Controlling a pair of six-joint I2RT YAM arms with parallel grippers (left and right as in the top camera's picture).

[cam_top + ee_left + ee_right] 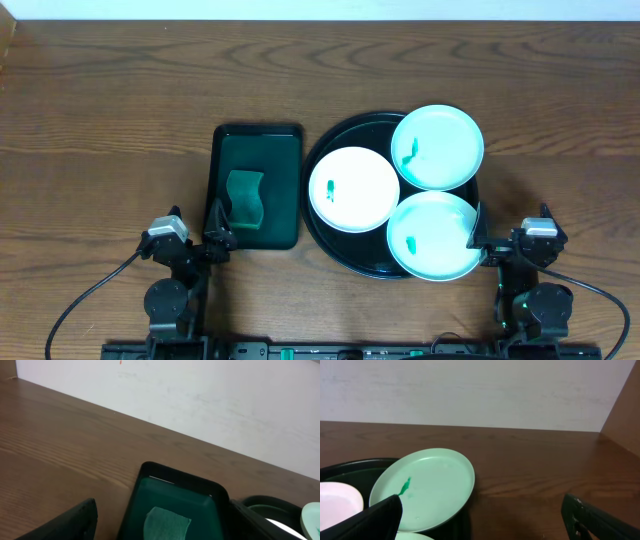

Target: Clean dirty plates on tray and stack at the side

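At the near edge of the brown wooden table [120, 110] both arms are held raised and well apart; the left gripper [218, 232] sits at the near left corner of the dark green rectangular plastic tray [258, 129], its fingers spread wide and grasping nothing; the right gripper [478, 238] sits at the near right side of the large round glossy black tray [345, 133], its fingers likewise released and empty, just beside the nearest plate. The pale mint round plate [440, 240] lies at the near right of the black tray, its edge reaching over the rim, with a small green smudge [411, 243] on its left part; a wavy green sponge [244, 197] lies inside the rectangular tray, toward its near half; the two trays stand side by side, close together. Farther on, a white round plate [358, 192] lies on the left part of the black tray, marked with a small green spot [329, 187], and appears to touch both mint plates; farthest, a second mint green round plate [440, 145] sits at the far right of the black tray, overlapping the rim, with a green smear [411, 152] on its left side; beyond the table's far edge stands a plain white wall [480, 390].
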